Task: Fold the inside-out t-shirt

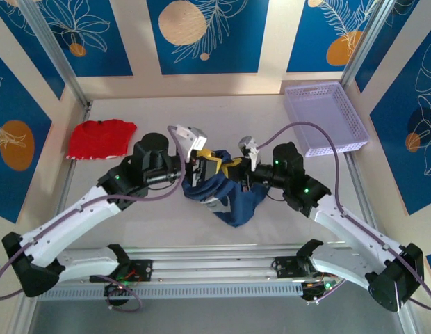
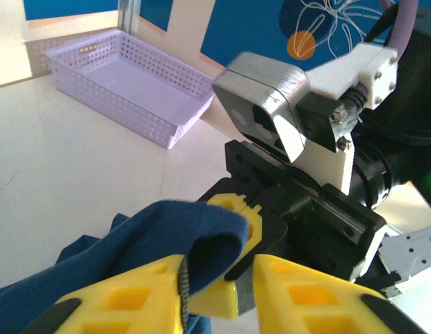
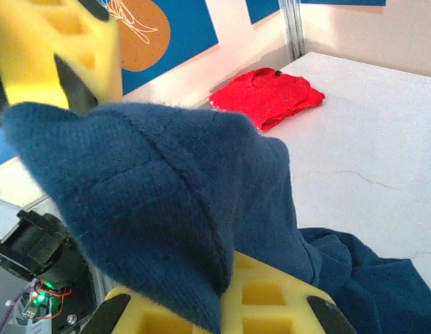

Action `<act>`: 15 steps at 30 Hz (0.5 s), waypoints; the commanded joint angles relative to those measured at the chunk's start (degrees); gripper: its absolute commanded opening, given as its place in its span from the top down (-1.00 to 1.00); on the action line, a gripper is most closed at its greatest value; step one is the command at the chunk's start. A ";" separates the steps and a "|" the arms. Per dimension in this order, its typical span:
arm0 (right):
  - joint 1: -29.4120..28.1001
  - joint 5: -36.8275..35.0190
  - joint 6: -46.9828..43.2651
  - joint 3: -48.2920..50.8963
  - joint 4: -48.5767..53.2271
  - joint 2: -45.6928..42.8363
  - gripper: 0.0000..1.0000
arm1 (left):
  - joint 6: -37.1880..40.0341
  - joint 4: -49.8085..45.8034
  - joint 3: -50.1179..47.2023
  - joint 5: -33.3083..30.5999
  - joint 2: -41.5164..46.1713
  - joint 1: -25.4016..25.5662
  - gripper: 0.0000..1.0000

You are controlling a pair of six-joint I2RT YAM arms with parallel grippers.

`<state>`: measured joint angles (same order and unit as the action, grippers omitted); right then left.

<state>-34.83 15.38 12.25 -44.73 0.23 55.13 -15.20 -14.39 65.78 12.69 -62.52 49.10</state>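
Closest to the arms' bases, the inside-out t-shirt (image 1: 233, 205) hangs in a dark blue bunch. Its low end rests on the tabletop (image 1: 271, 125), in the middle between the two arms. It is crumpled, not flat, so I think the folding has hardly begun.

Just past that, the two end effectors meet over the top of the bunch, nose to nose. The right end effector (image 1: 238, 167) is pinched tight on a fold of the shirt and holds it up. The left end effector (image 1: 199, 163) has its yellow fingers (image 2: 118, 296) a little way apart. A flap of blue cloth lies loose in the gap between them. It looks like the cloth is being passed from one to the other.

To do this well, the right one should keep a firm pinch. The left one should open wide enough to free the cloth, then back straight out so it does not drag the shirt along. After that it could take a far edge, so both can pull the shirt out flat.

Further back, a small red garment (image 1: 101, 138) lies on the left and a purple basket (image 1: 327, 118) sits on the right, both well apart from the shirt.
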 commanded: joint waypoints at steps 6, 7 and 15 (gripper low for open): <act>8.27 15.33 1.01 3.90 -6.64 -4.24 1.00 | 3.82 -1.91 -5.05 -5.45 2.95 -3.10 0.09; 8.52 15.66 1.10 3.95 -6.80 -4.25 1.00 | 3.85 -1.95 -4.96 -5.21 2.31 -3.26 0.08; 8.64 16.57 1.39 4.05 -6.55 -4.72 1.00 | 4.54 -1.40 -0.78 -2.25 -5.60 -3.57 0.08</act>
<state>-26.44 29.74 13.06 -41.21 -4.56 51.92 -12.23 -15.70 62.22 8.95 -66.24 46.22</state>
